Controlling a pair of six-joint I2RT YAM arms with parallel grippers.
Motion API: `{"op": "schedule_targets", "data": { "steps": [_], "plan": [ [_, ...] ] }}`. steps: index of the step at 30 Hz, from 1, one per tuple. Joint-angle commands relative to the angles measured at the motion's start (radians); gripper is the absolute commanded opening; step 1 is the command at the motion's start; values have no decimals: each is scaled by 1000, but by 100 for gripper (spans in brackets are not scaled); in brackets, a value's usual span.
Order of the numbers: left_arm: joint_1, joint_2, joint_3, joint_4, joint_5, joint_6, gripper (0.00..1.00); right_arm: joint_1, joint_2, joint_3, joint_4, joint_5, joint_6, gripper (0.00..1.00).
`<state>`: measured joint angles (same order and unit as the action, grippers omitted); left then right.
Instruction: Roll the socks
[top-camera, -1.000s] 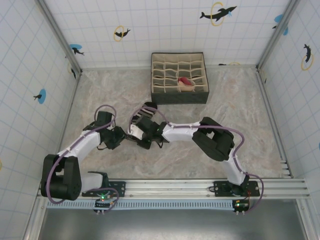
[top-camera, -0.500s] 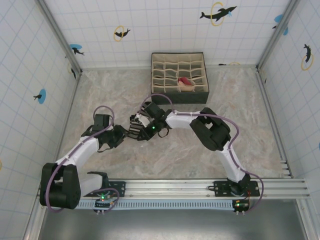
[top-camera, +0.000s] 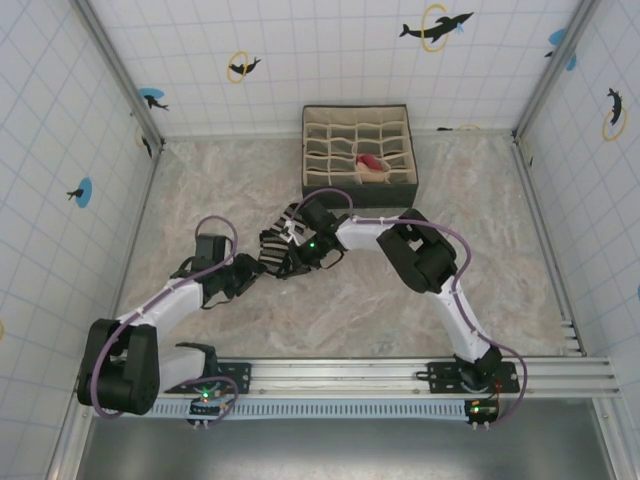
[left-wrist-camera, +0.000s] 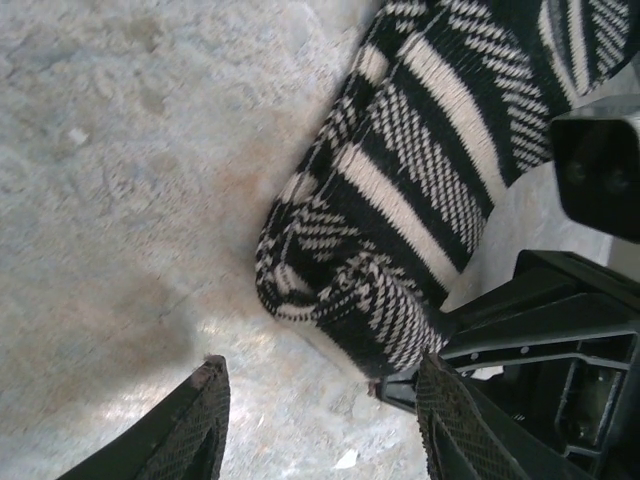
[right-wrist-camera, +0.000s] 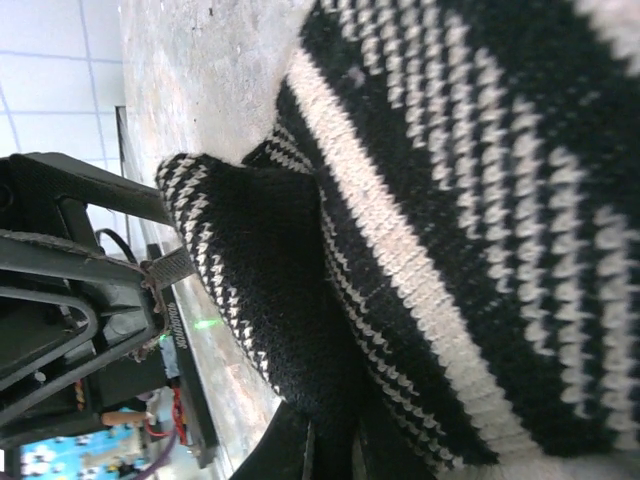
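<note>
Right wrist: right end effector (right-wrist-camera: 335, 445) clamps black sock (right-wrist-camera: 450, 200).

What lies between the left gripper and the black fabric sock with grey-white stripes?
Only bare marbled tabletop, seen in the left wrist view, separates the open left gripper from the black sock with grey-white stripes.

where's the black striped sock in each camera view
top external: black striped sock near the middle of the table.
left wrist: sock runs from the upper right down to the centre.
right wrist: sock up close, across the centre and right.
shared landmark: the marbled table under it.
</note>
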<state>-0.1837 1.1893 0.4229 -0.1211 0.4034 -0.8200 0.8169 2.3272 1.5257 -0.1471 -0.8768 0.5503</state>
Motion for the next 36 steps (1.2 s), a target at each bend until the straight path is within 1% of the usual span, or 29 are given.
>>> {"op": "schedule_targets", "data": {
  "steps": [1,3,11,19,27,30,33,36],
  "plan": [
    [-6,3,-28,121,-4,-37,51,-12,68,8,-103,83,78,0],
    [-7,10,-32,158,-1,-53,49,-15,72,13,-103,80,89,0],
    [-34,88,-27,184,6,-74,42,-21,72,11,-76,62,124,0],
    [-59,116,-44,198,-45,-94,41,-27,71,7,-46,48,146,0],
    [-59,169,-26,185,-88,-91,39,-31,49,-23,5,29,166,0],
    [-60,188,-18,180,-96,-88,32,-33,43,-32,18,21,169,1],
    [-60,203,-8,170,-98,-84,17,-33,24,-54,56,24,179,6],
    [-59,213,13,133,-102,-65,4,-38,2,-73,105,27,185,21]
  ]
}}
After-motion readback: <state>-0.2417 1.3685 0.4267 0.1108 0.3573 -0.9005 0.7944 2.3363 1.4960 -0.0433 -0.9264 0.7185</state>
